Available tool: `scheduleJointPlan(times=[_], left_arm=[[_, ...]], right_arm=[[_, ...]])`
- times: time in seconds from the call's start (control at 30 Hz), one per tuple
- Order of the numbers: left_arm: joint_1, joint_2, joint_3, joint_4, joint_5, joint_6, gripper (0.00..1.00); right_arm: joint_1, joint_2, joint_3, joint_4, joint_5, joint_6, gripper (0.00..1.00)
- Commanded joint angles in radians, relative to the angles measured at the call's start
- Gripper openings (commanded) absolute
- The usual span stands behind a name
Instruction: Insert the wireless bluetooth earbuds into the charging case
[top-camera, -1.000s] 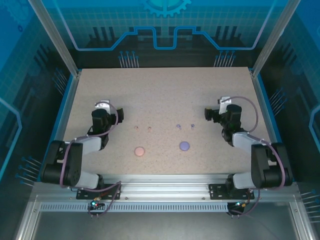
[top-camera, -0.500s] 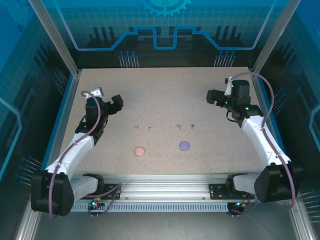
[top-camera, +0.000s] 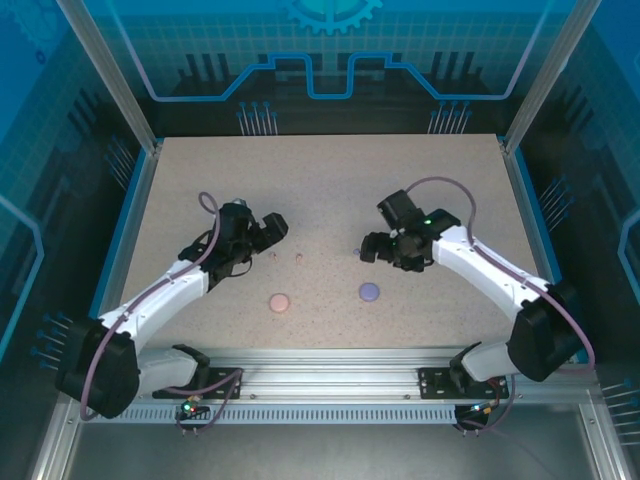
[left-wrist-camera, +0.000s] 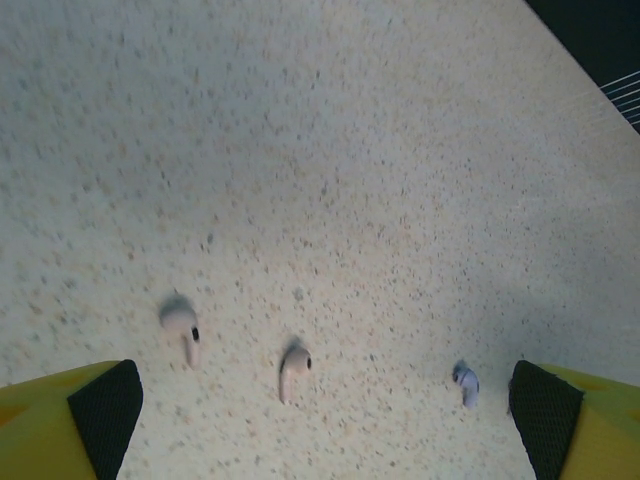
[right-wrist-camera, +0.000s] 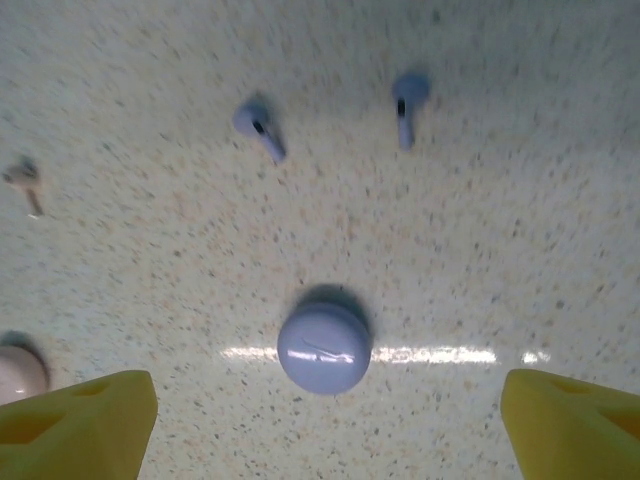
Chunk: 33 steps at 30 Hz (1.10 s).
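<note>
All four pale pink and lilac stemmed earbuds lie loose on the speckled counter, none inserted; left fingers and right fingers spread wide, empty.

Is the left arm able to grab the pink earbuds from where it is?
Probably yes. The left gripper is open and hangs over the table, with both pink earbuds lying loose just ahead of it. Nothing stands in the way; it likely just needs to drop onto one.
</note>
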Motion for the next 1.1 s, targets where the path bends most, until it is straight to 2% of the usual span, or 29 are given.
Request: scheduleJointPlan(times=[0.0, 0.4, 0.67, 1.07], left_arm=[[-0.027, 0.024, 0.035, -0.032, 0.034, -0.118, 0.99], [-0.059, 0.052, 0.093, -0.033, 0.042, -0.145, 0.99], [-0.065, 0.063, 0.122, -0.034, 0.048, -0.140, 0.99], [-0.074, 0.083, 0.129, -0.024, 0.050, -0.142, 0.99]], right_arm=[[0.040, 0.050, -0.015, -0.048, 0.027, 0.150, 0.91], [0.097, 0.271, 0.013, 0.016, -0.014, 0.211, 0.85], [0.097, 0.314, 0.003, 0.049, -0.024, 0.216, 0.78], [0.112, 0.330, -0.021, 0.063, -0.034, 0.239, 0.78]])
